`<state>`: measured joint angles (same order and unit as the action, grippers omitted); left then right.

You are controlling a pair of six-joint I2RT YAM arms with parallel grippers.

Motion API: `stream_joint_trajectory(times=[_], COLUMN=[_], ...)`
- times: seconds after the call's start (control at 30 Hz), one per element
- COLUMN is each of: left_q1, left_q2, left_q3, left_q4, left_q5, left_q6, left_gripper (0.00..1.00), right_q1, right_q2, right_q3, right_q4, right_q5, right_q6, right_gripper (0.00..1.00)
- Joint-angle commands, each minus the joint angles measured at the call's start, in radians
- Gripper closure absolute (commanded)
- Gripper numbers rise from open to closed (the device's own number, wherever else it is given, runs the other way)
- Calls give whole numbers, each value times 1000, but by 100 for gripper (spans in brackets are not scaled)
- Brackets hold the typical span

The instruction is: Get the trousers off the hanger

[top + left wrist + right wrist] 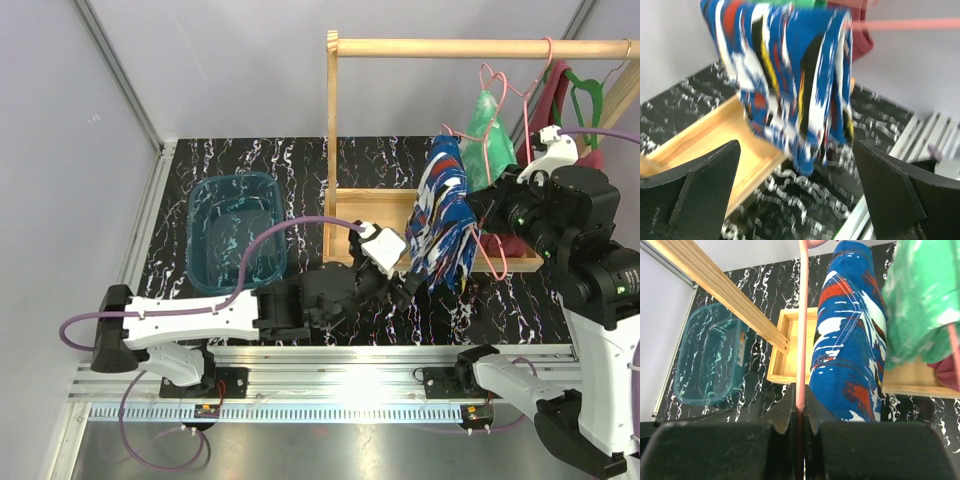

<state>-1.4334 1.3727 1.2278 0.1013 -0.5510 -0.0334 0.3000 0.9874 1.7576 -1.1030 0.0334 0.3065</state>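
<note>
The blue trousers with white, red and yellow patches hang folded over a pink hanger. My right gripper is shut on that hanger's bar and holds it off the rod, in front of the wooden rack. The trousers also show in the right wrist view. My left gripper is open just below and short of their lower end, touching nothing. The green mottled trousers hang on another pink hanger on the rod, and show in the right wrist view.
The rack's wooden base tray lies under the garments, with its upright post to the left. A teal plastic bin stands on the black marbled table at the left. A maroon top and a green hanger hang at the far right.
</note>
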Motion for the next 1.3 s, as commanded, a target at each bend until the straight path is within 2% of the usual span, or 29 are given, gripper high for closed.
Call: stream_joint_trajectory(times=[0.0,0.07,0.3,0.53,0.63,0.77,0.87,0.97,1.1,1.2,1.27], left_q1=[-2,-1,4,16,28,30,30,30,30,28,30], left_q2=[48,113,271,371,370,356,364,373,381,391,405], left_q3=[119,177,346,443,427,412,421,441,452,486,495], left_q4=[193,195,190,161,179,186,187,184,181,157,156], left_q5=[-15,-3,-90,-125,-115,-90,-99,-89,-53,-69,-85], left_q6=[26,35,112,156,150,148,153,156,144,151,164], left_gripper=[1,1,2,13,25,26,26,16,15,29,41], right_q1=[-4,-4,-4,-4,-4,-4,-4,-4,-5,-4,-4], right_q2=[-12,-4,-32,-88,-102,-101,-101,-98,-89,-93,-99], right_q3=[112,124,140,121,118,100,98,103,106,103,105], right_q4=[172,163,154,166,167,175,178,177,172,172,172], right_q5=[-29,-27,-56,-84,-92,-87,-113,-112,-107,-124,-132], right_q6=[-37,-43,-64,-67,-70,-73,-61,-61,-56,-53,-50], right_gripper=[100,100,100,100,100,100,100,100,100,100,100])
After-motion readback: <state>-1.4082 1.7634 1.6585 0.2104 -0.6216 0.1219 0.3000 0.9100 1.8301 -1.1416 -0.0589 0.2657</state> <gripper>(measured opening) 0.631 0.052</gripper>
